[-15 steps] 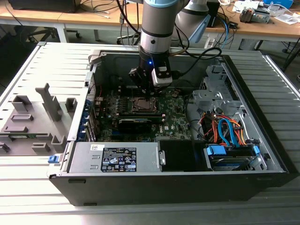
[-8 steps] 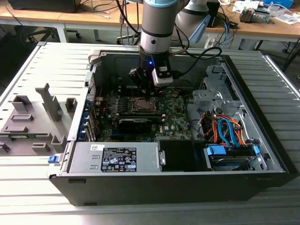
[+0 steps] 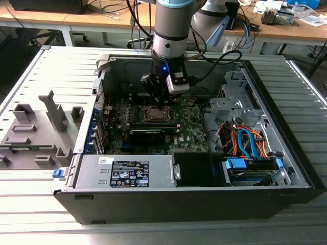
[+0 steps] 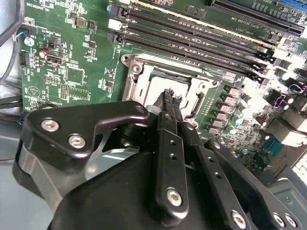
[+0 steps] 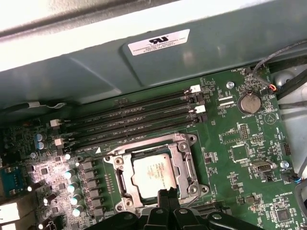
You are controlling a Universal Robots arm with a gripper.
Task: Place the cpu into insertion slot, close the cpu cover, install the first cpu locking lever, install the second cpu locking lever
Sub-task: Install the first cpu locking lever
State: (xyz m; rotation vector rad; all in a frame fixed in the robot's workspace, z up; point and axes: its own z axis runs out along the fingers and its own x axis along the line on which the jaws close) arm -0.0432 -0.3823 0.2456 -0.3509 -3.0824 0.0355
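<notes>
The cpu [image 5: 153, 173] is seated under the lowered cpu cover [image 5: 186, 163]; the end effector [image 5: 169, 194] is closed, empty, at its edge. Lever locking is judged in hand, needing careful pressing.

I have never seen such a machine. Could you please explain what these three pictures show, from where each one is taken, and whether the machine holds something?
The machine is a robot arm ending in a gripper, a claw with two fingers. The exterior view looks from outside at an open computer case lying on a slatted table. Both wrist views come from cameras riding on the arm and look past the gripper at the green motherboard. There the cpu sits in the insertion slot, and the cpu cover lies flat around it. The gripper looks shut at the socket's edge and holds nothing that I can see.
</notes>
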